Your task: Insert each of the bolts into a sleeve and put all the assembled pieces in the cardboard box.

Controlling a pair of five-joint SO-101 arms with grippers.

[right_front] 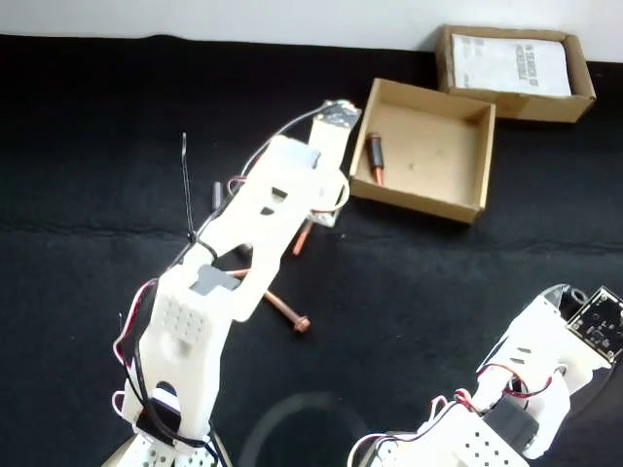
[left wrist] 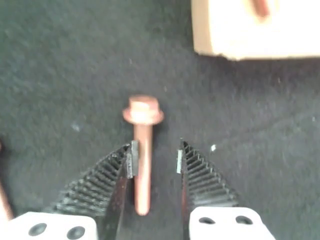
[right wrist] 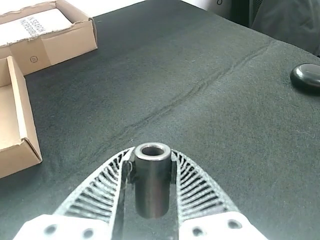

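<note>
Straddling the bolt (left wrist: 143, 150), jaws parted, the left gripper (left wrist: 155, 157) should centre, probably, then pinch mid-shank. The right gripper (right wrist: 152, 162) clamps a sleeve (right wrist: 151, 192). The box (right_front: 419, 199) lies at the bolt's two o'clock.

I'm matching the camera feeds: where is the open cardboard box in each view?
High view: cardboard box upper right of centre, beside the paper-filled box.
Left wrist view: box beyond the bolt.
Right wrist view: box nearer than the paper-filled box.
Shared landmark: black table cover.

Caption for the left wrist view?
Left gripper, jaws open, straddles a copper bolt on the black cloth.
</note>
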